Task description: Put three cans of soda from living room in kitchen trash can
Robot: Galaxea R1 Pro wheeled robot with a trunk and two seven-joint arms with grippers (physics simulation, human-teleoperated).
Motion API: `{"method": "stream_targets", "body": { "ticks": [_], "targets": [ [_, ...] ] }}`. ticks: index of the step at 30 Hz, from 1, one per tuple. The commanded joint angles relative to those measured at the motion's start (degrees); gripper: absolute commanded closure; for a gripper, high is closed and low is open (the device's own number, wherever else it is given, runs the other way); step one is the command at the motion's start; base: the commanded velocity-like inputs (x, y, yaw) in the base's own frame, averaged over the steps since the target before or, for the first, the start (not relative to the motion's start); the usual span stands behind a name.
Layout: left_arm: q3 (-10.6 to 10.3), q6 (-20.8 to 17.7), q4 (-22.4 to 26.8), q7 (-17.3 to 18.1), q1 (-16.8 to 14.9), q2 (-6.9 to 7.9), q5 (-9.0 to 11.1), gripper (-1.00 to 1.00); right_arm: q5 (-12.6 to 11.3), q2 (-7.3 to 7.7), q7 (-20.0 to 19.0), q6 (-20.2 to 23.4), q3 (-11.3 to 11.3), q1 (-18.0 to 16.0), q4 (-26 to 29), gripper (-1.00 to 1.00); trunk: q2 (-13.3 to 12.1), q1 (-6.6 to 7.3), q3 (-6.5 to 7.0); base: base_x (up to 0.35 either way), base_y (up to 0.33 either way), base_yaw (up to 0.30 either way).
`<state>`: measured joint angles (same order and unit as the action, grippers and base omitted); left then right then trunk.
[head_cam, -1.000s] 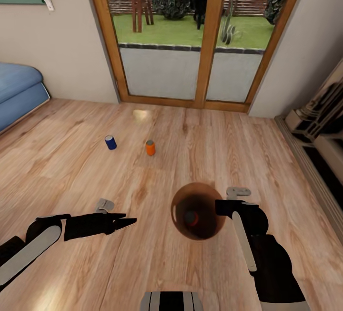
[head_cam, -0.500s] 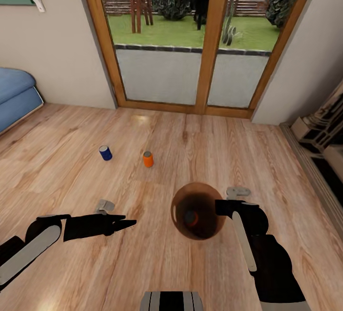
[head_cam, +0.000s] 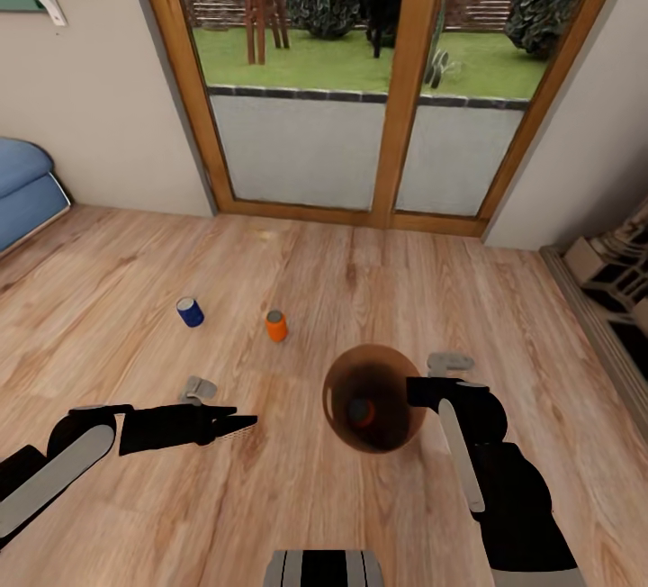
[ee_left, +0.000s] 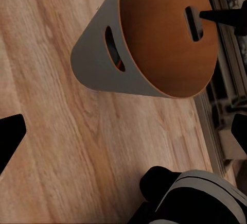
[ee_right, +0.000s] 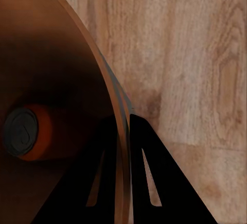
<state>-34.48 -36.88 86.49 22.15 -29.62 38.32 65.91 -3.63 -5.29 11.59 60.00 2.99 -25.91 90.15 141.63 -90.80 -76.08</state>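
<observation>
On the wood-plank floor of the living room stand a dark blue can of soda (head_cam: 189, 311) and an orange one (head_cam: 276, 326), both ahead of my left gripper (head_cam: 245, 425). That gripper hangs open over the floor (ee_left: 126, 136), holding nothing. My right gripper (head_cam: 412, 392) is shut on the rim of the tash can (head_cam: 337, 384), one finger on each side of the wall (ee_right: 123, 123). The bin (ee_left: 98, 59) is grey outside and wood-coloured inside. A third, orange can with a silvery top (ee_right: 25, 131) lies at its bottom (head_cam: 362, 411).
Wood-framed glass doors (head_cam: 360, 119) close the far wall. A blue sofa (head_cam: 22, 186) juts in at the left edge and a shelf unit (head_cam: 621, 272) stands along the right wall. My base (head_cam: 324, 567) shows at the bottom edge.
The whole view has shifted: doors and cans have slid lower in the picture, the cans also leftward, as the robot rolls nearer. Both arms and the held bin keep their places.
</observation>
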Motion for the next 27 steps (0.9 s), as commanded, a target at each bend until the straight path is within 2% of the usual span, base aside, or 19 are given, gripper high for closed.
{"method": "stream_targets", "body": {
  "ticks": [1, 27],
  "targets": [
    [0.0, 0.0, 0.0, 0.0, 0.0, 0.0, 0.0, -1.0, -0.6, 0.0, -0.3, 0.0, 0.0, 0.0, 0.0, 1.0, 0.0, 0.01, 0.01, 0.336, 0.0, 0.0],
    [0.0, 0.0, 0.0, 0.1, 0.0, 0.0, 0.0, -1.0, -0.6, 0.0, -0.3, 0.0, 0.0, 0.0, 0.0, 1.0, 0.0, 0.01, 0.01, 0.332, 0.0, 0.0]
  ]
}}
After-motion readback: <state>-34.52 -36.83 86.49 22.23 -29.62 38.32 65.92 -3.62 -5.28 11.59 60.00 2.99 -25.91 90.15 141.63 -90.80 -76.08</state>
